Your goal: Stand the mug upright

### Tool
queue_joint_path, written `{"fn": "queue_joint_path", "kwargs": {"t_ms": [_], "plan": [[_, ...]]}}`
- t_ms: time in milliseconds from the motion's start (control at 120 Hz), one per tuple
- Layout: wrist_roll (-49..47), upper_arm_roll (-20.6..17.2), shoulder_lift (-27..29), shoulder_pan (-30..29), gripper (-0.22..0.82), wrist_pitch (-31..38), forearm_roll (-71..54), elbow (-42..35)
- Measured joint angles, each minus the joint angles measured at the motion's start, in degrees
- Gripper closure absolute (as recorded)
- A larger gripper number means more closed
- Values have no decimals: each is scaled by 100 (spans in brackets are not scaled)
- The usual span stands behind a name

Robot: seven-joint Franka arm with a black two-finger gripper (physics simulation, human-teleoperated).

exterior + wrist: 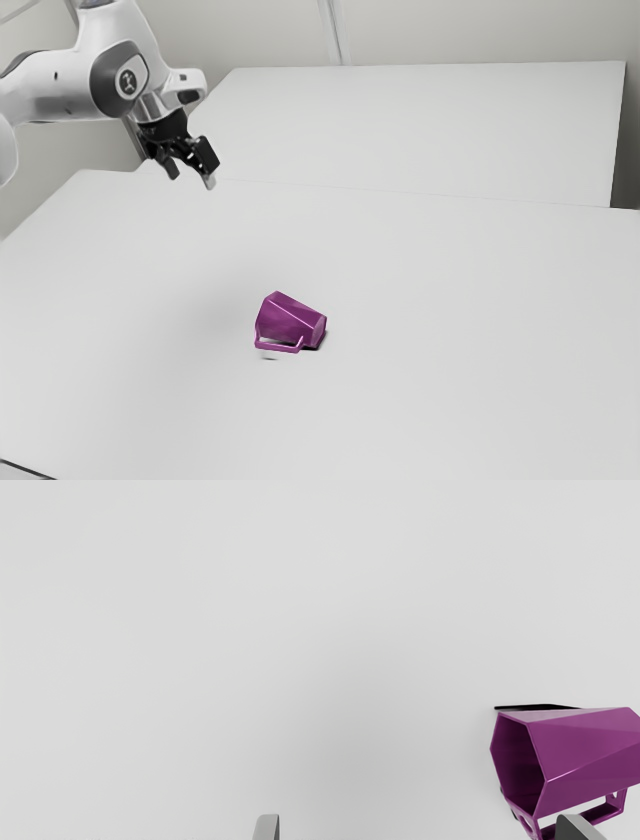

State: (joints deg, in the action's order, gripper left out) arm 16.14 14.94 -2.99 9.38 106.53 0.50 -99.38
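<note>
On the counter (450,300), a faceted purple mug (290,316) lies tipped on its side, with its angular handle (279,348) along one flank. Well apart from it, the end effector (191,177) hangs above the surface, its two fingers spread wide from each other.

Illumination is bright and diffuse; I read one broad, soft shadow (205,305) on the white table (450,400), a narrow dark shadow (547,707) against the mug (290,318), and faint glints (575,771) along its edges
</note>
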Motion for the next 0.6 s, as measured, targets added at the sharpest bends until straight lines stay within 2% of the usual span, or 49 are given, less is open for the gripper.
{"fn": "queue_joint_path", "kwargs": {"t_ms": [142, 383, 600], "plan": [[21, 0, 42, -19, 0, -34, 89, -211], [534, 9, -359, -493, 0, -209, 1856, -931], [944, 27, -601, -487, 0, -326, 3006, -1583]]}}
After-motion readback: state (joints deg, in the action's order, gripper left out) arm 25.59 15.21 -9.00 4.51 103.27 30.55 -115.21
